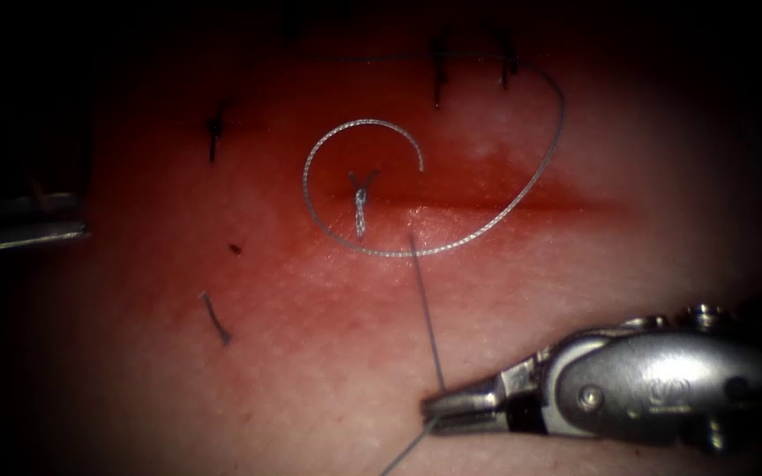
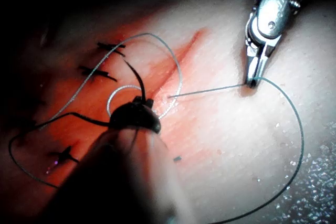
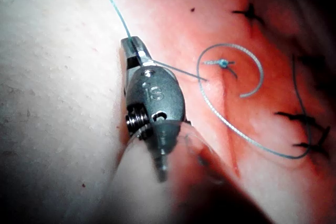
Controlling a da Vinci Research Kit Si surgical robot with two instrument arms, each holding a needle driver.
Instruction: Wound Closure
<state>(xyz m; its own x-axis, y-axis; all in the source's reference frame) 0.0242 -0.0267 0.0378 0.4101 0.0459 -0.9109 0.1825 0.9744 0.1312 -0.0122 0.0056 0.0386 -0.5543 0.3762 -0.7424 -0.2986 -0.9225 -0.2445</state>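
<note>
- endoscope view: the right tool comes in low from the right, jaws clamped together on the thread. the thread runs as a thin straight-looking line up to the cut, where it meets the tissue at the cut's lower edge.
- the thread curls in a loop around a knot on the cut, then sweeps right and up toward the dark stitches at the top. a cut thread end lies well left of the cut.
- the left tool sits at the left edge, away from the cut; i cannot tell how its jaws stand or whether it holds anything.
- left wrist view: the right tool pinches the thread, which meets the tissue beside the cut. thread trails off in a wide arc.
- right wrist view: the right tool is clamped on the thread, which reaches to the tissue beside the thread loop.
</note>
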